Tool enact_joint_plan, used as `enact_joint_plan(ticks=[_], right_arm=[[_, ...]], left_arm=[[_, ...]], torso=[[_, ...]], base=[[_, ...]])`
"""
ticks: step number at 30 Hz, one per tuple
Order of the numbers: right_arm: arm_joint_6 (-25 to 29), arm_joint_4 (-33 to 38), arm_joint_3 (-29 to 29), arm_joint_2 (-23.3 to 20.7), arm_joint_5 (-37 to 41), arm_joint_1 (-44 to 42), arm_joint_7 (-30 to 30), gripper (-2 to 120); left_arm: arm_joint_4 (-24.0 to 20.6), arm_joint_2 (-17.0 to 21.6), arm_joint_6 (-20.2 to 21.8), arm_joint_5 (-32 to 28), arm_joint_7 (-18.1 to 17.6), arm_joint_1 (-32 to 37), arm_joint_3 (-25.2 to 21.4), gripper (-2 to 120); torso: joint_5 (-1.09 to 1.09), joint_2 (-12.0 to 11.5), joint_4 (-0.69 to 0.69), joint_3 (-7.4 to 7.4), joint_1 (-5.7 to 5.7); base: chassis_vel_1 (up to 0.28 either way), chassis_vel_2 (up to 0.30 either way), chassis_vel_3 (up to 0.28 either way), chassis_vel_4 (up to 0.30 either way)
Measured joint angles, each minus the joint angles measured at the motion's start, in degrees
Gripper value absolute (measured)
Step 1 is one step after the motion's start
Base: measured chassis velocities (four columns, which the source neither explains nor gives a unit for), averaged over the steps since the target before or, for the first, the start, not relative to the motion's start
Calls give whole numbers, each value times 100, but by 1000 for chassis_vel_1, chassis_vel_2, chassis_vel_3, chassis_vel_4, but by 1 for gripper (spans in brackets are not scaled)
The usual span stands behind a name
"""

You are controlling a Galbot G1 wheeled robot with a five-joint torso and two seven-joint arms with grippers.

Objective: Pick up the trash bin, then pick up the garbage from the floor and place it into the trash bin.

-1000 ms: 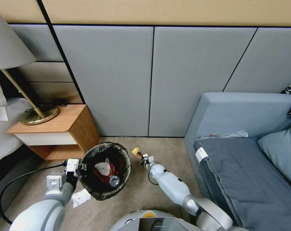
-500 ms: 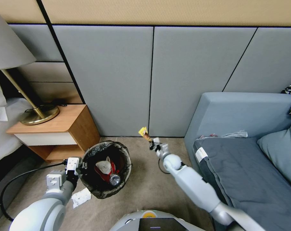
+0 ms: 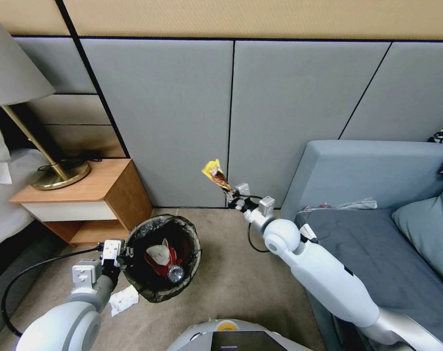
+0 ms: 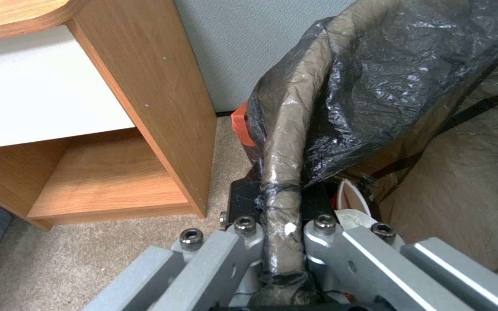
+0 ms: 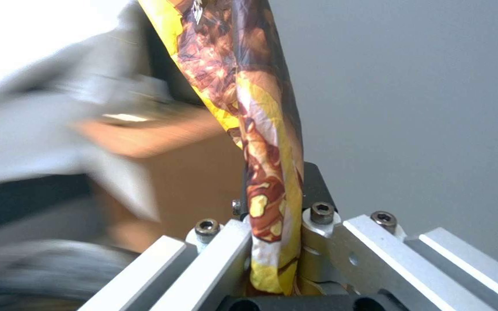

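Lifted since a second ago: right gripper (image 3: 230, 194) now up off the carpet (image 3: 221, 273), against the grey wall panel (image 3: 172, 122), clamped tight on a yellow snack wrapper (image 3: 214, 174) that sticks up from between the fingers. Left gripper (image 3: 122, 253) unchanged, pinched shut on the bag-covered rim of the trash bin (image 3: 192, 243) beside the wooden nightstand (image 3: 92, 195). Inside the bin: red-and-white cartons (image 3: 159, 256), small bottle (image 3: 174, 274). White tissue (image 3: 123, 299) on the carpet beside the bin.
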Motion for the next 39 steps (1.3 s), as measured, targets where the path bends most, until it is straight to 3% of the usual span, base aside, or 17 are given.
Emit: enact_joint_plan(ticks=[7, 17, 28, 39], right_arm=[[-75, 263, -645, -53, 353, 587, -375, 0], [-322, 341, -1685, 292, 884, 1059, -32, 0], [-743, 381, -2175, 254, 1242, 922, 524, 0], [-781, 203, -2405, 259, 1114, 761, 687, 0]], left_arm=[[0, -19, 2, 5, -9, -27, 21, 1], [0, -58, 4, 19, -16, -29, 22, 1], [0, -43, 4, -7, -19, -56, 6, 1], [0, -26, 4, -29, -19, -84, 2, 1]], torso=[[-1, -1, -1, 0, 0], [-1, 0, 0, 0, 0], [0, -1, -1, 0, 0], [0, 0, 0, 0, 0]], base=[[0, 0, 0, 0], [0, 0, 0, 0], [0, 0, 0, 0], [0, 0, 0, 0]])
